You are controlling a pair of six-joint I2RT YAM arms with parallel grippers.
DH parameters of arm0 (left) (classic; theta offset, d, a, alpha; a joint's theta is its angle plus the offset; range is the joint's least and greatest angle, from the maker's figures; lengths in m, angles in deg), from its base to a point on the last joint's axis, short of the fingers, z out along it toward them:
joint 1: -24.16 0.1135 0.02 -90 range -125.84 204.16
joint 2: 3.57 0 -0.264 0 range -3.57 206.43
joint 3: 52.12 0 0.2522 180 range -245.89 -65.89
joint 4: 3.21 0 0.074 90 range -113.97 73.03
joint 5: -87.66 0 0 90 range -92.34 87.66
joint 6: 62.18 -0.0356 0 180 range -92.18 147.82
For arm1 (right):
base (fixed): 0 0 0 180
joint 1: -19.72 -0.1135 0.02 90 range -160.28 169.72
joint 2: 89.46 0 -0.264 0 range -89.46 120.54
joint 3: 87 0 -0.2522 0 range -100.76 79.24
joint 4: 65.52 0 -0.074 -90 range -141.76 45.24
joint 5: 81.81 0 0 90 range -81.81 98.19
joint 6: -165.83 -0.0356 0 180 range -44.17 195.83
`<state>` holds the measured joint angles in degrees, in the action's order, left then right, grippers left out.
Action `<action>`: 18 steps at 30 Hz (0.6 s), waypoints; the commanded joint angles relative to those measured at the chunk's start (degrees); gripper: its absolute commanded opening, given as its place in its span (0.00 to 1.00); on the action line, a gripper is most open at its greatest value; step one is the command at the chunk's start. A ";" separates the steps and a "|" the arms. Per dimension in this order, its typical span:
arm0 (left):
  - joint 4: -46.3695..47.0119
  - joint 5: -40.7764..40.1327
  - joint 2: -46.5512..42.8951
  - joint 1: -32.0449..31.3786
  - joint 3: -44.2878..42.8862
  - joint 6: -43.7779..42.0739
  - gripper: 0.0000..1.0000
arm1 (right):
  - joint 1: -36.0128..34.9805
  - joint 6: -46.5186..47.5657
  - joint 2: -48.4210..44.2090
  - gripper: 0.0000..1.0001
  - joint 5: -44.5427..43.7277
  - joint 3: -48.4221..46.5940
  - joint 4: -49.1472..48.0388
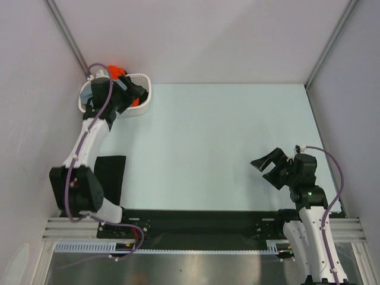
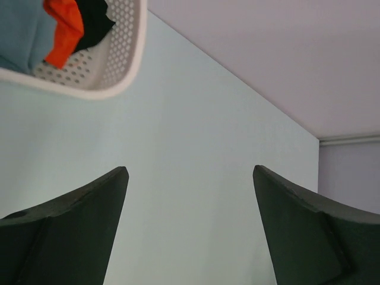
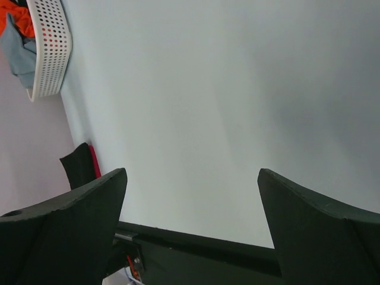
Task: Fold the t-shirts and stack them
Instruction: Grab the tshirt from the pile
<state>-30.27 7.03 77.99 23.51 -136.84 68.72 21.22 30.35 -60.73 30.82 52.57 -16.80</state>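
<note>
T-shirts (image 2: 61, 25) are lying bunched in the basket (image 2: 129, 62) at the counter's (image 1: 225, 136) far left corner. I am hovering my left hand (image 2: 190, 173) close by it, jaws wide, and I judge I should be pinching only one. My right hand (image 3: 191, 173) is hanging wide.

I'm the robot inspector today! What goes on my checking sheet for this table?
Surface: pale blue-green table.
Job's things: grey-blue t-shirt, orange t-shirt and black t-shirt bunched in the white basket; black folded cloth flat near the table's left edge.
Clutter: nothing seen.
Hands: left hand open near the basket; right hand open, holding nothing.
Cables: purple cable on the left arm, another on the right.
Surroundings: grey walls, metal posts.
</note>
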 commanded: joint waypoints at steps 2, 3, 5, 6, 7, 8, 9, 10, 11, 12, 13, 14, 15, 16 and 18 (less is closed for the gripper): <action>-0.06 -1.37 13.77 6.35 -12.94 0.57 0.89 | -0.44 9.51 3.51 1.00 -7.84 -7.77 0.28; 0.55 -1.19 15.89 7.14 -14.37 1.36 0.89 | -0.36 9.96 4.22 1.00 -9.09 -8.99 0.11; 4.31 0.55 21.96 8.64 -17.96 3.29 0.85 | -0.09 10.49 6.06 1.00 -10.58 -9.97 -0.77; 5.03 0.74 23.80 9.34 -19.55 4.00 0.84 | 0.00 11.10 8.34 1.00 -10.85 -11.11 -1.90; 5.39 0.57 27.82 9.52 -21.22 4.35 0.83 | 0.00 11.37 9.75 1.00 -11.46 -11.64 -2.26; 5.30 0.04 29.52 9.61 -25.24 4.36 0.82 | 0.00 11.46 11.16 1.00 -13.04 -12.17 -2.87; 4.78 -0.57 31.71 9.87 -27.37 4.36 0.81 | 0.17 11.55 14.39 1.00 -13.66 -12.69 -3.23; 3.12 -1.36 34.95 9.87 -29.74 4.36 0.80 | 0.26 11.63 15.99 1.00 -14.10 -13.66 -3.58; 2.41 -2.67 36.90 9.96 -34.03 3.58 0.80 | 0.43 11.72 17.66 0.99 -14.54 -14.19 -4.11; 1.53 -3.56 38.40 9.96 -36.25 3.05 0.79 | 0.61 11.72 19.59 0.99 -14.63 -14.71 -4.46; -0.74 -4.43 39.89 9.87 -38.27 2.78 0.77 | 0.70 11.46 22.57 0.98 -15.07 -15.76 -4.81; -2.15 -6.01 42.52 9.87 -42.03 1.82 0.74 | 0.79 11.20 24.25 0.98 -15.16 -16.12 -5.77; -3.65 -7.16 43.59 9.87 -43.55 1.37 0.73 | 0.87 11.28 25.57 0.98 -15.16 -16.56 -6.39; -5.75 -7.95 44.29 9.87 -44.61 0.94 0.71 | 0.88 10.94 28.20 0.98 -14.90 -16.91 -7.09; -6.03 -9.18 44.74 9.79 -44.53 -1.00 0.66 | 0.88 10.41 30.50 0.98 -14.90 -17.79 -8.76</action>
<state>-33.09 1.72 122.90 33.65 -177.56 70.71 21.83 40.47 -32.51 17.47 38.23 -21.26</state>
